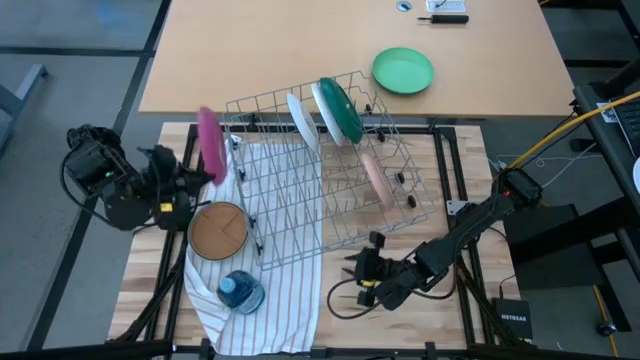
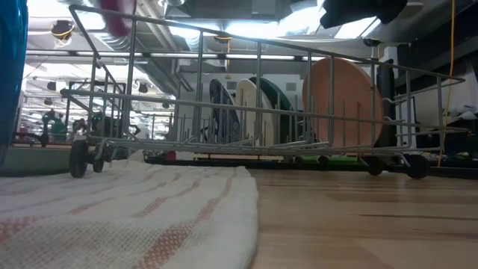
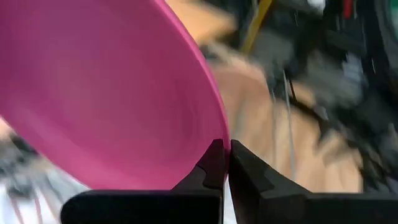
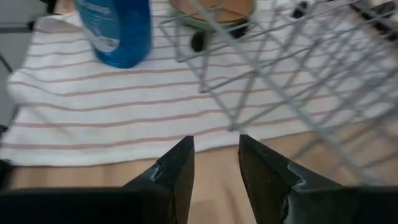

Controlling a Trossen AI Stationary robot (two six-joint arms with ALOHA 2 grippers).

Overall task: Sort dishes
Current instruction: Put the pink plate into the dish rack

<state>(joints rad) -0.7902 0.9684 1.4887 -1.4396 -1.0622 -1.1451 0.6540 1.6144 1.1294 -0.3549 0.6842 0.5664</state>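
Striped cloth (image 2: 127, 209) fills the foreground at table height, and the wire rack (image 1: 320, 180) stands half on it, half on bare wood. Everything else is placed from that rack.

Off its left end, the left gripper (image 3: 225, 163) is clamped shut on the rim of the magenta plate (image 1: 209, 143) and carries it on edge, clear of the table, just beside the rack's outer wires. The plate's broad face looks roughly along the rack — much the same way as the plates already slotted inside: two white plates (image 1: 301, 119), a dark green-backed plate (image 1: 338, 107) and a pale pink plate (image 1: 377, 178), all standing upright between the wires.

What counts for the next move is this: the magenta plate sits sideways from the empty slots at the rack's left end, already on edge, so it likely needs only to travel across and down, not to be turned.

A brown plate (image 1: 219, 230) lies flat on the cloth near the rack's front left corner, with a blue bottle (image 1: 241, 291) in front of it.

In front of the rack, the right gripper (image 4: 215, 163) moves above the table, fingers apart and holding nothing.
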